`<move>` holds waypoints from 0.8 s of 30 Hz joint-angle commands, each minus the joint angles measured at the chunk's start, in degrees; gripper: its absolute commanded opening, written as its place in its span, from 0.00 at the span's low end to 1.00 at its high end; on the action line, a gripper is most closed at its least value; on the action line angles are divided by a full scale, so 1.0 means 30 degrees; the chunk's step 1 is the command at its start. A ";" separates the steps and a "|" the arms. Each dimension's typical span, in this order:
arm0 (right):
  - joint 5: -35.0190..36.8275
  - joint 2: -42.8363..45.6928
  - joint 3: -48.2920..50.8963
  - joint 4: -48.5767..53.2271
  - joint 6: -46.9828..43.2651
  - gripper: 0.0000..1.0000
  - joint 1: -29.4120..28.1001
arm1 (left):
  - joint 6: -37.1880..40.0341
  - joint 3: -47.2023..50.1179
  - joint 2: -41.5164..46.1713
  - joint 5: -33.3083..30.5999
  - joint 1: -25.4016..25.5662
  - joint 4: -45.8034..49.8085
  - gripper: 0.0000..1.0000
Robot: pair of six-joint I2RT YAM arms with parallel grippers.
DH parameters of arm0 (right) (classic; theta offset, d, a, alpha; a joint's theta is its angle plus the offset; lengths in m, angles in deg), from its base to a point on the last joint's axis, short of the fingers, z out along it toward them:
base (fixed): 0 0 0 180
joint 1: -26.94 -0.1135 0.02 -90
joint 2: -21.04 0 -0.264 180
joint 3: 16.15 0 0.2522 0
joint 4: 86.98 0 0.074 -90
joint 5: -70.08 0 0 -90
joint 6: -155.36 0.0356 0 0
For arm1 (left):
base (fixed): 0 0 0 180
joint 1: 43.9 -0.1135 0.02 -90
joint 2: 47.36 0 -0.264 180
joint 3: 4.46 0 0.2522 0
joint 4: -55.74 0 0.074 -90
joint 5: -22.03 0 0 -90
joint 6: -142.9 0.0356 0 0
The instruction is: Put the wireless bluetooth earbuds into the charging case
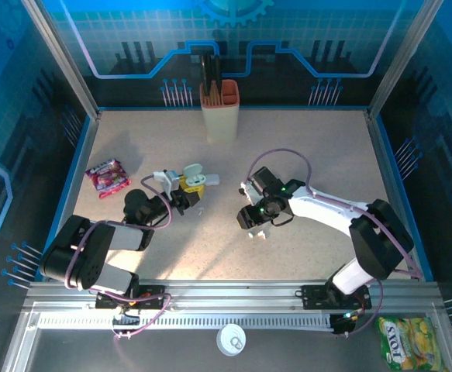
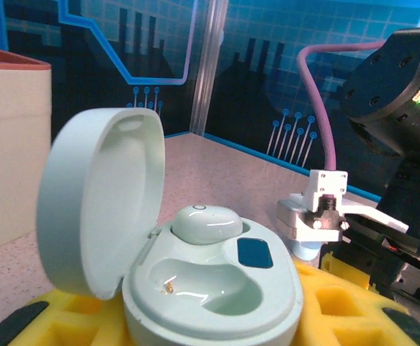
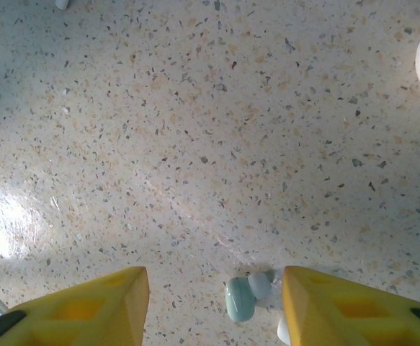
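Observation:
My left gripper [image 1: 185,190] is shut on the pale mint charging case [image 2: 217,288], its yellow fingers [image 2: 346,306] on either side of the base. The lid [image 2: 98,202] stands open at the left. One earbud [image 2: 206,223] sits in the far slot, and the near slot is empty. My right gripper [image 1: 255,225] points down at the table right of the case. It [image 3: 215,288] is open, and a loose pale teal earbud [image 3: 242,297] lies on the table between the yellow fingers, closer to the right finger [image 3: 346,306] and untouched.
A beige holder [image 1: 219,108] stands at the back centre. A pink packet [image 1: 107,177] lies at the left of the table. A yellow-green packet [image 1: 409,345] and a white round object [image 1: 231,339] lie beyond the near rail. The right arm's wrist [image 2: 397,108] is well clear of the case.

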 commanded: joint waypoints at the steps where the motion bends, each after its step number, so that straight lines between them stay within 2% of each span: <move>1: 0.0366 -0.1011 -0.0749 0.1442 0.0799 0.51 -0.0291 | -0.0517 0.0407 0.0237 -0.0664 -0.0336 -0.0531 0.29; 12: -0.0061 -0.2850 -0.0860 0.1136 0.2280 0.54 -0.0876 | -0.0580 0.0492 0.0467 -0.0665 -0.0545 -0.0516 0.30; 24: -0.1156 -0.3265 -0.1681 0.0855 0.1387 0.54 -0.2276 | -0.0584 0.0494 0.0386 -0.0526 -0.0605 -0.0524 0.30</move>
